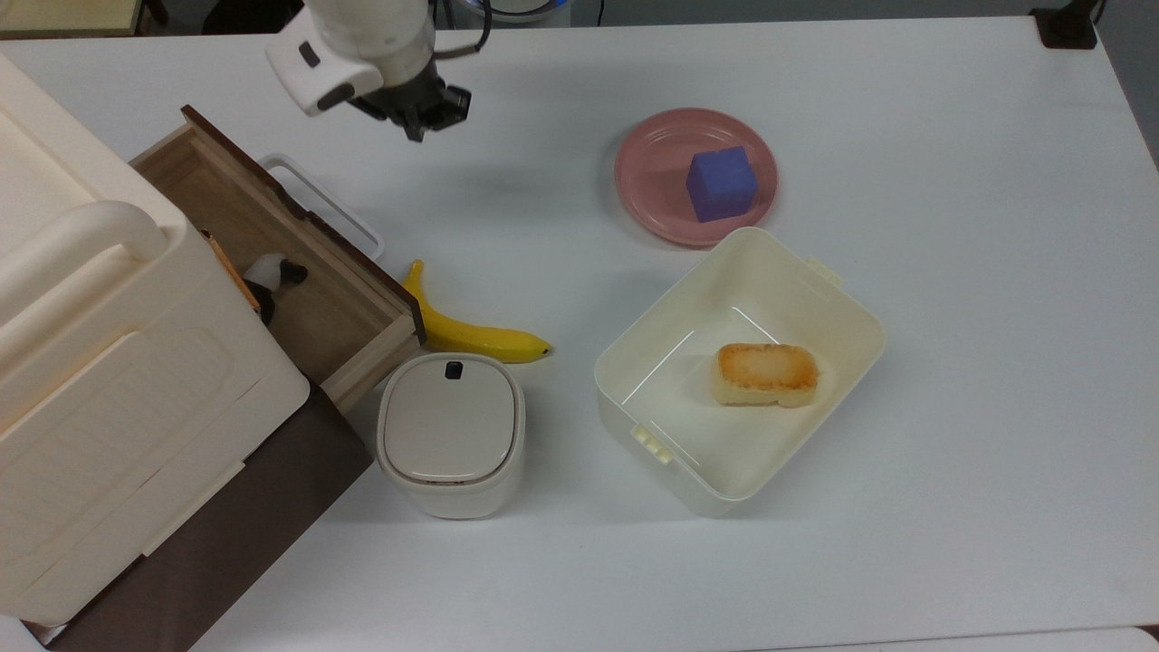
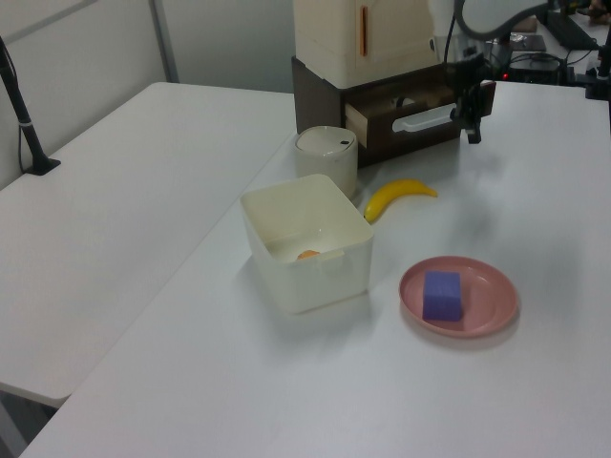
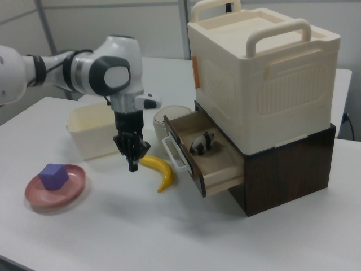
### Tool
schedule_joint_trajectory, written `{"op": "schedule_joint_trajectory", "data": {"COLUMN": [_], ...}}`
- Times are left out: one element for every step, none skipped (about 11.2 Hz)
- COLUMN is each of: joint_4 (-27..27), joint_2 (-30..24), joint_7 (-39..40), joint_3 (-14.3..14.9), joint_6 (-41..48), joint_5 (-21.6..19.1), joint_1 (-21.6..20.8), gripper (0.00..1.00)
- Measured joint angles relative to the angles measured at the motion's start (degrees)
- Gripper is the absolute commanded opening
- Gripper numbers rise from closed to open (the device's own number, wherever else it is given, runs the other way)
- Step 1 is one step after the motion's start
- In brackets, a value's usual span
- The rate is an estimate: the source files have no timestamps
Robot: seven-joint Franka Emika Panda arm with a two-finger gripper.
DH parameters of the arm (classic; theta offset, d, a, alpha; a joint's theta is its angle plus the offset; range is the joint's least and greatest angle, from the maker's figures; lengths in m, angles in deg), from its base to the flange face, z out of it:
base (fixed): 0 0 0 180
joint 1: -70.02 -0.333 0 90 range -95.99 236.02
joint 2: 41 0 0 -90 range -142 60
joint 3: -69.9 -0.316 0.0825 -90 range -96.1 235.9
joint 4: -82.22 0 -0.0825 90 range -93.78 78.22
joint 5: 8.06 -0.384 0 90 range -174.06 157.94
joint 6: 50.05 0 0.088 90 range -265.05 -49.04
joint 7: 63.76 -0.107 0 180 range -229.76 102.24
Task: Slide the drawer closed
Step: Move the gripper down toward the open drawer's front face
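The drawer (image 1: 340,312) stands pulled out from the dark brown cabinet under a big cream case (image 1: 109,362). It is a light wooden box with a dark front panel and a white loop handle (image 1: 326,204). A small black-and-white panda toy (image 3: 201,142) lies inside the drawer (image 3: 223,178). My gripper (image 1: 418,122) hangs fingers-down and shut, holding nothing. It is a short way off the handle's far end, towards the top view's upper right. In the right view my gripper (image 3: 132,162) hovers well above the table to the left of the handle (image 3: 172,153). In the left view my gripper (image 2: 471,124) sits beside the drawer front (image 2: 382,121).
A yellow banana (image 1: 471,333) lies by the drawer's front corner. A small lidded cream bin (image 1: 450,433) stands beside it. An open cream tub (image 1: 652,362) holds a piece of bread (image 1: 766,373). A pink plate (image 1: 647,172) carries a blue cube (image 1: 721,184).
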Motion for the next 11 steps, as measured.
{"op": "schedule_joint_trajectory", "data": {"joint_4": [-1.0, -1.4, -1.5, -1.5, -1.4, -1.4, -1.4, -1.4, -1.4, -1.4, -1.5], "joint_2": [1.0, 2.3, 3.6, 4.6, 5.1, 5.3, 5.3, 5.3, 5.3, 5.5, 5.6], "joint_7": [-1.6, -3.8, -6.1, -7.5, -8.5, -10.1, -12.2, -14.5, -16.5, -17.9, -18.5], "joint_3": [0.0, 0.1, 0.1, 0.1, 0.1, 0.2, 0.2, 0.3, 0.3, 0.3, 0.3], "joint_6": [-3.2, -6.3, -8.4, -10.0, -11.7, -13.7, -15.7, -18.0, -20.4, -22.6, -24.4], "joint_5": [0.5, 0.7, 0.9, 1.0, 1.1, 1.1, 1.1, 1.1, 1.1, 1.1, 1.1], "joint_1": [0.0, 0.1, 0.2, 0.7, 1.5, 2.6, 3.9, 5.1, 6.0, 6.5, 7.0], "gripper": [0.00, 0.00, 0.00, 0.00, 0.00, 0.00, 0.00, 0.00, 0.00, 0.00, 0.00]}}
